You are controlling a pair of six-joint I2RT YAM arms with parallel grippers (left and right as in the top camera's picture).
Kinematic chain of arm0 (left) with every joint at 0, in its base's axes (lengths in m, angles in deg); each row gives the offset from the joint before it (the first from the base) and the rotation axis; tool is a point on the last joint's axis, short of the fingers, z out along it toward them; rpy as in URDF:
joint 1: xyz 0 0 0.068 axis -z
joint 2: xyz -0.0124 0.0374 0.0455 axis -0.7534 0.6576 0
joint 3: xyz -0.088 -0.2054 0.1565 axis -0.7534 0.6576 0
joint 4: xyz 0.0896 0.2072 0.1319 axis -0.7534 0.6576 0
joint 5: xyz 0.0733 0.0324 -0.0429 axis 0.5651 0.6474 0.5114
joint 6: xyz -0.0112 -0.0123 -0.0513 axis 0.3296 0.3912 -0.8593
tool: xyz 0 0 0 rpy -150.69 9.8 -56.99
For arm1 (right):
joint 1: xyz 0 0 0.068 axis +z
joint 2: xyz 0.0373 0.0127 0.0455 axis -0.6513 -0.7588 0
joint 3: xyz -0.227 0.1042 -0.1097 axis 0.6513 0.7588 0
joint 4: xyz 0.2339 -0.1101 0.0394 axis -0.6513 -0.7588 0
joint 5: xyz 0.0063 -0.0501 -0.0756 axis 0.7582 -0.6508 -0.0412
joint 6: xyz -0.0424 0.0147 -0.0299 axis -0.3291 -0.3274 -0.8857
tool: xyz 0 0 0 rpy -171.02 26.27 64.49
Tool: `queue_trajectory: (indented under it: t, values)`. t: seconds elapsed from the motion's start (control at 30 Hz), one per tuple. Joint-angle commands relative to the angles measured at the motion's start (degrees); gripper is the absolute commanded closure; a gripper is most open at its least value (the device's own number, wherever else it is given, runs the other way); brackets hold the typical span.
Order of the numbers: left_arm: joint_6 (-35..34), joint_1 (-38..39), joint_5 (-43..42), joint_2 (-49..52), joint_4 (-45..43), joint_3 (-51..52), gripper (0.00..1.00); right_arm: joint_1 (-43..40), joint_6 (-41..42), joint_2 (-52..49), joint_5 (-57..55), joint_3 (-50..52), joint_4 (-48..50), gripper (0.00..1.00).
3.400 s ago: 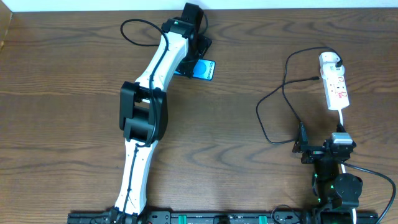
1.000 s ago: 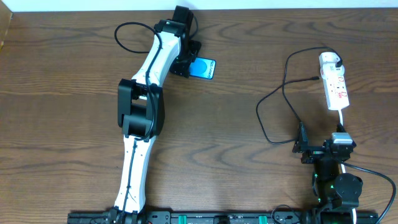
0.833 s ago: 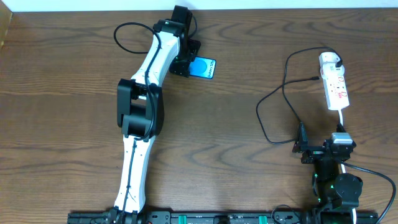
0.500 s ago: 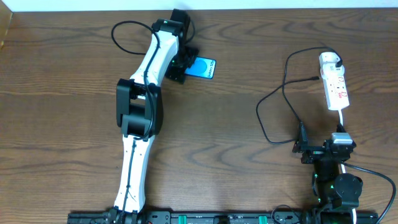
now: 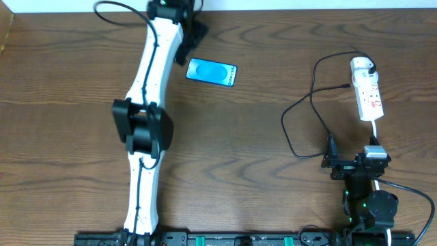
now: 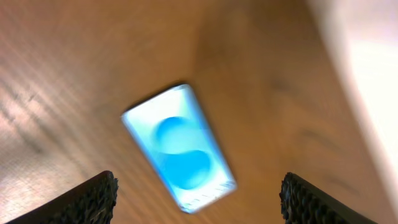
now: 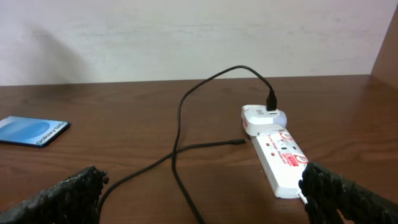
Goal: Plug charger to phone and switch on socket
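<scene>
Nearest, the right gripper (image 7: 204, 194) hangs spread and empty, with the charger (image 5: 300, 109) looping just ahead. Its white head sits in the socket (image 5: 369, 97), but the tip (image 7: 239, 142) lies loose beside it, well apart from the phone (image 5: 212, 72). Plugging into the phone is not yet done, and the switch cannot be read. Farthest, the left gripper (image 6: 199, 202) hovers spread over the phone near the table (image 5: 273, 41) edge. The bare wood between leaves room to move.

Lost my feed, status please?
Left gripper and right gripper open, empty. Phone flat, unplugged. Charger tip loose beside socket. Nothing blocking.
</scene>
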Motion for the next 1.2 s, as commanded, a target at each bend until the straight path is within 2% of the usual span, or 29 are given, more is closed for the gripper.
queue_trajectory:
  t: [0.0, 0.33, 0.47, 0.73, 1.17]
  values:
    - [3.78, 0.28, 1.75, -5.07, -1.68, -4.15, 0.16, 0.44, 0.35, 0.31, -0.46, 0.09, -0.26, 0.01]
    - [4.46, 0.26, 1.75, -3.08, -11.93, -4.87, 0.16, 0.46, 0.35, 0.31, -0.46, 0.09, -0.24, 0.01]
    - [2.49, 0.26, 0.92, 1.75, -9.84, -4.87, 0.16, 0.46, 0.35, 0.31, -0.46, 0.09, -0.24, 0.01]
    - [-0.96, -0.94, -9.55, 11.52, -7.39, -4.87, 0.16, 0.46, 0.35, 0.31, -0.46, 0.09, -0.26, 0.01]
    - [-6.10, -0.90, -9.86, 13.53, -2.27, -3.80, 0.16, 0.46, 0.35, 0.31, -0.46, 0.09, -0.24, 0.01]
